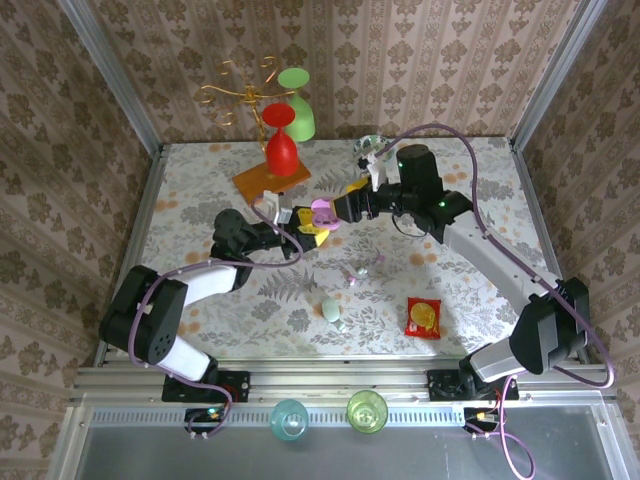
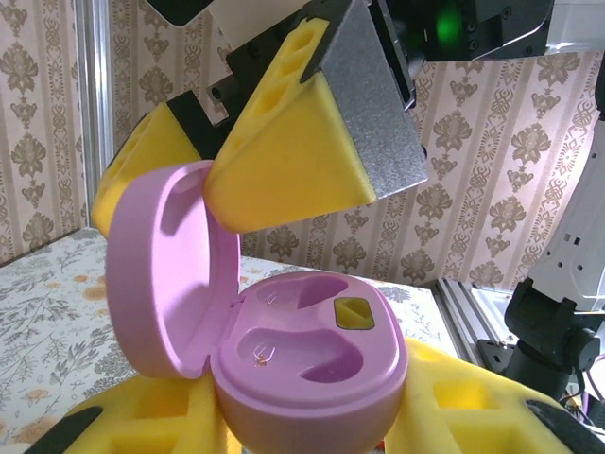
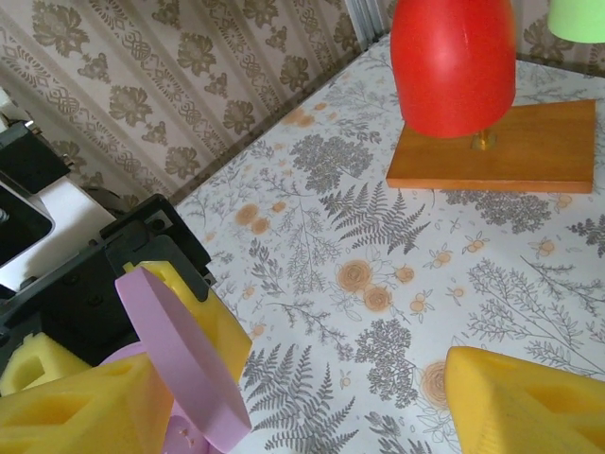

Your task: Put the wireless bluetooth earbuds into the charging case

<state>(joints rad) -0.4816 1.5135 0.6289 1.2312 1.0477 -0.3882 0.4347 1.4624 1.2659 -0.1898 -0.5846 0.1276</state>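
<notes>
So the left gripper (image 1: pixel 305 232) is clamped on the open lilac pebble-shaped plastic charging case (image 2: pixel 312 359), mid-table. The right gripper (image 1: pixel 343 204) hangs wide open at its lid. The tiny lilac earbuds (image 1: pixel 353 276) lie loose in the middle of the table, between the arms.

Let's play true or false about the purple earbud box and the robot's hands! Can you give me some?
1. The purple case has its lid open. True.
2. The earbuds are already inside it. False: it is empty inside.
3. The left gripper holds the purple case. True.
4. The right gripper is squeezed shut. False: its fingers stand wide apart.
5. The snack packet is blue. False: it is red.
</notes>
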